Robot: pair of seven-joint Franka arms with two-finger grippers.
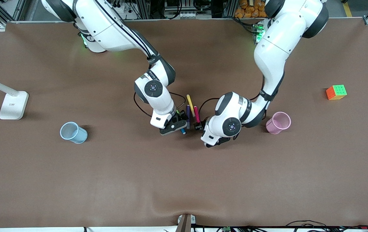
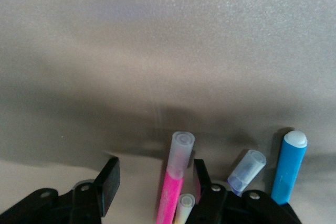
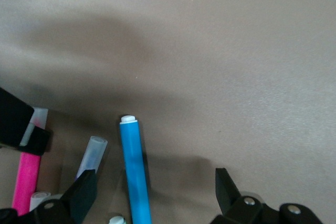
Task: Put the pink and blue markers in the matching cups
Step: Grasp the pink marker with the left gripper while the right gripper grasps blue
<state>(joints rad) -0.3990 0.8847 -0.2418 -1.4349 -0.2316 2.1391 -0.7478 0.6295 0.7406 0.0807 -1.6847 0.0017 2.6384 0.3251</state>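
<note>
the pink marker (image 1: 197,114) and the blue marker (image 1: 183,130) lie flat mid-surface in a small cluster of pens, their long axes running roughly toward and away from the front camera. in the front view the blue one is mostly hidden under the right hand (image 1: 184,124), only its tip showing; the right wrist view shows more of it, a bright blue barrel with a pale white end, lying between the spread fingers (image 3: 83,192) and not gripped. the left wrist view shows the pink marker (image 2: 172,195), magenta with a translucent pale cap, between the left hand's (image 2: 155,184) open fingers (image 2: 107,182), close beside one of them. the left hand (image 1: 200,126) sits low over the pink marker's nearer end. a purple pen (image 1: 188,114) and a yellow pen (image 1: 190,104) lie between and beside them. the blue cup (image 1: 73,132) stands toward the right arm's end of the surface, the pink cup (image 1: 278,122) toward the left arm's end, both well apart from the pens.
</note>
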